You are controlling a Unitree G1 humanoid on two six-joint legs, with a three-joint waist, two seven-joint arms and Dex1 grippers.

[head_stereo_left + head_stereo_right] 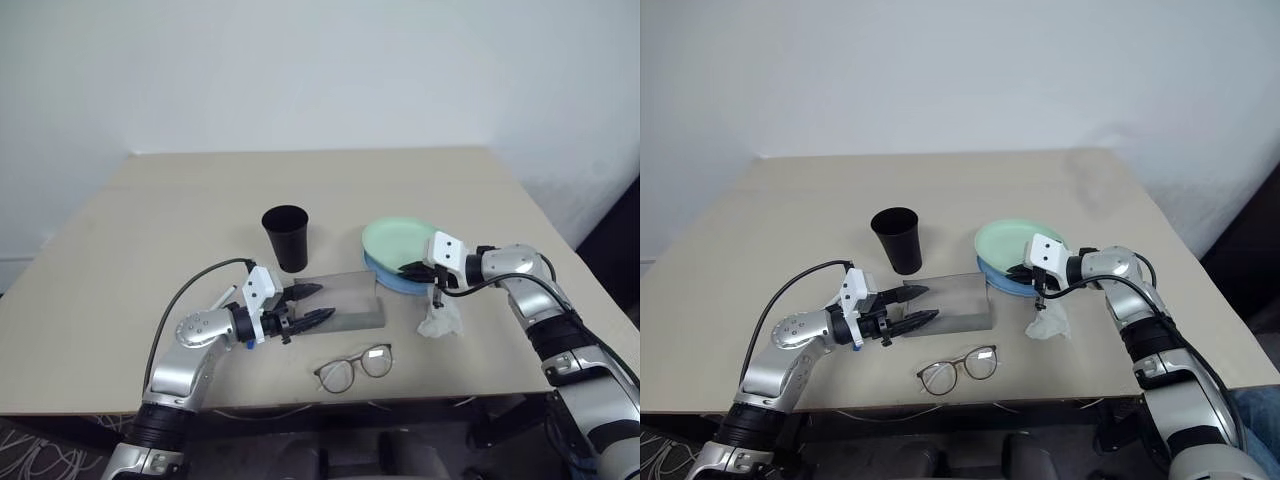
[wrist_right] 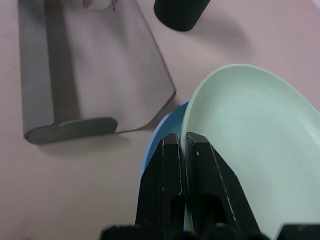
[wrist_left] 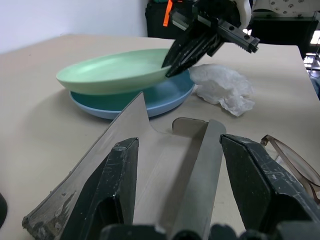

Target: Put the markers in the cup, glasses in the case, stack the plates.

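Between the pinched right tool [image 1: 412, 269] fingers, mint green plate [image 1: 395, 240] rim.

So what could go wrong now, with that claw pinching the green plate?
1. The right claw pinches only the rim of the green plate, which sits tilted on the blue plate; it could slip or drag the blue one.
2. The crumpled tissue lies just beside the plates and might get bumped.
3. The left claw hangs open at the grey case and could shove it toward the glasses.
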